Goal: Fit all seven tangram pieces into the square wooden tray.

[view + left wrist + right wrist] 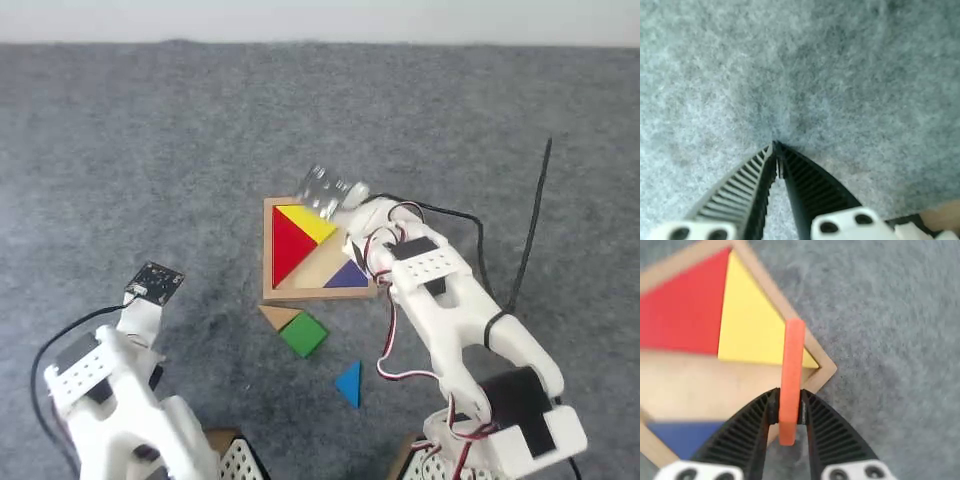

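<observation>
The square wooden tray (pixel 267 250) lies mid-desk (pixel 150 150), holding a red triangle (pixel 287 245), a yellow triangle (pixel 305 222) and a purple triangle (pixel 348 275). The right pincer (pixel 789 393) grips an orange piece (pixel 792 350) on edge over the tray corner beside the yellow triangle. A tan triangle (pixel 279 316), a green square (pixel 303 334) and a blue triangle (pixel 349 383) lie near the tray. The left pincer (pixel 776 146) is closed, empty, over bare desk.
</observation>
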Tool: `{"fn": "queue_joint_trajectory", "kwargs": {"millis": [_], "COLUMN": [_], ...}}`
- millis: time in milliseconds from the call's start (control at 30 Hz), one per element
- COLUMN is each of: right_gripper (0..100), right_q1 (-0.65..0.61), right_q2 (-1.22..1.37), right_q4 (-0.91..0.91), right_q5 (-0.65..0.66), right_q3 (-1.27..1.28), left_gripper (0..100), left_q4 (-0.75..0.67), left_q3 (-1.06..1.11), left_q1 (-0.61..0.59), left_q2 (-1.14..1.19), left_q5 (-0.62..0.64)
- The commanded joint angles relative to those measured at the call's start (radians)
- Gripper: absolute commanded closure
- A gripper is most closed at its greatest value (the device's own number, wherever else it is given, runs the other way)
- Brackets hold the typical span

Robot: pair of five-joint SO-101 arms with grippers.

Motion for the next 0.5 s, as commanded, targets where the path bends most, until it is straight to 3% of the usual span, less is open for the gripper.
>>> {"fn": "queue_joint_trajectory", "kwargs": {"millis": [0, 300, 400, 467], "right_gripper": [99.1, 98.9, 94.2, 82.3], "right_q1": [-0.021, -0.067, -0.067, -0.065], "right_q2": [-0.027, 0.134, 0.153, 0.151], "right_q4": [0.058, 0.051, 0.051, 0.053], "right_q5": [-0.394, -0.997, -1.011, -1.003], "right_q3": [-0.112, -0.181, -0.180, -0.178], "left_gripper": [99, 99, 99, 99], "left_q4": [0.009, 0.009, 0.009, 0.009], "left_q3": [0.005, 0.005, 0.005, 0.005], "left_q1": [-0.018, -0.018, -0.018, -0.018], "left_q2": [-0.008, -0.008, -0.008, -0.008], "left_q5": [-0.005, -0.003, -0.003, -0.003]}}
